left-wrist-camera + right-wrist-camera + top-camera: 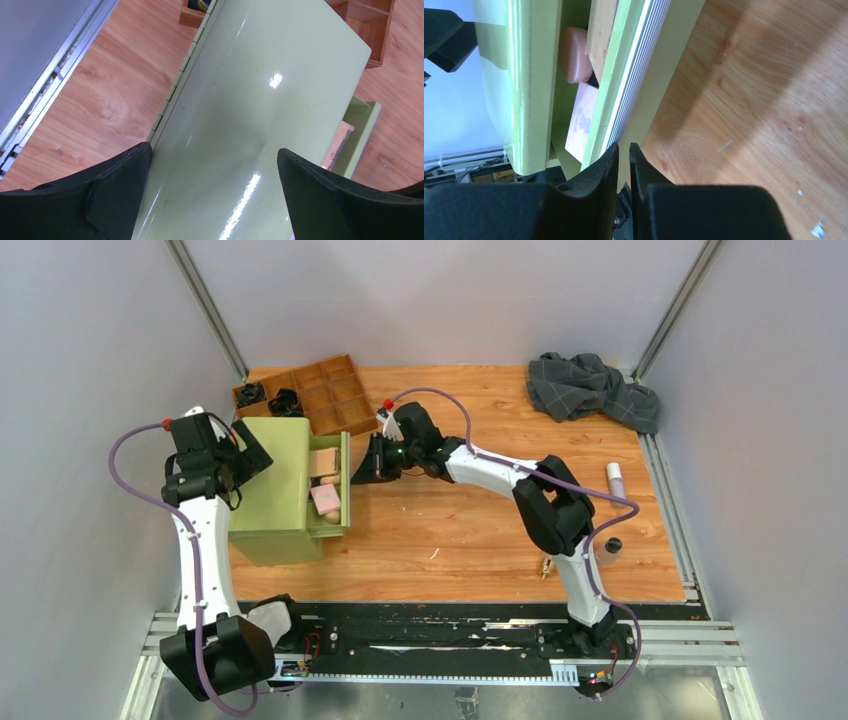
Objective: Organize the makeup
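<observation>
Hovering over the glossy top of the green box (275, 485) at the desk's left edge, your left gripper (214, 155) has its jaws spread wide, both above the lid. Your right gripper (624, 150) sits at the front panel of the box's pulled-out drawer (345, 485), jaws pressed almost together with only a slit between them; whether they touch the panel you cannot tell. Inside the drawer lie the tan square pad (322, 462), the pink square pad (326, 498) and the beige sponge (332, 517). A wooden divided tray (335, 390) stands just behind the box at the far edge. The white-pink tube (614, 480) lies near the desk's right edge, with a small round black item (613, 545) closer to you. The grey checked cloth (590, 388) is bunched in the far right corner.
</observation>
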Controlling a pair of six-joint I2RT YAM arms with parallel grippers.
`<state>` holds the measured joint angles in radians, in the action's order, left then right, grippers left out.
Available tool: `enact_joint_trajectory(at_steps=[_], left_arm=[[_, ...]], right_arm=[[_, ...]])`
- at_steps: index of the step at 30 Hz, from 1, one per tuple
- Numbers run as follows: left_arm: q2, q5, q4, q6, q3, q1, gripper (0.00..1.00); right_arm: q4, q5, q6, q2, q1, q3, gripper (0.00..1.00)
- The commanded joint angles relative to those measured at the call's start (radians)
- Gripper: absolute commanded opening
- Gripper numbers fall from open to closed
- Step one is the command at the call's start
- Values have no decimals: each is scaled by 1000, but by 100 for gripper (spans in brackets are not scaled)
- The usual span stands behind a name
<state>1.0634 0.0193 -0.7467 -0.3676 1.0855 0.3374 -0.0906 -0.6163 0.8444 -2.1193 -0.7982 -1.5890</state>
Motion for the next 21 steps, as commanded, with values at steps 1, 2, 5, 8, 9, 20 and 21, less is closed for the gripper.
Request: enact_joint_trajectory(at_steps=[1,2,5,8,9,20,21], left_arm=[[7,219,58,-21,-25,-5,98],[7,251,68,-24,-31,-6,98],[14,334,99,-36,-62,-6,98],[24,378,104,-37,-75,-6,98],[23,381,104,-36,-78,-6,98],[-4,420,113,-58,-113,-5,98],[-6,418,110,-54,-115,-6,98]], right_arm=[[-122,-87,89,-63,-24,-55,13],[-142,-99,109,-75,-25,-65,13],[-157,-113,136,-107,-35,-115,13],[-137,-114,133,-135,-48,-168,13],[-130,-113,133,-147,-53,-187,13],[-70,-121,195,-331,-106,-443,12],[-54,-120,187,-333,-108,-454,12]])
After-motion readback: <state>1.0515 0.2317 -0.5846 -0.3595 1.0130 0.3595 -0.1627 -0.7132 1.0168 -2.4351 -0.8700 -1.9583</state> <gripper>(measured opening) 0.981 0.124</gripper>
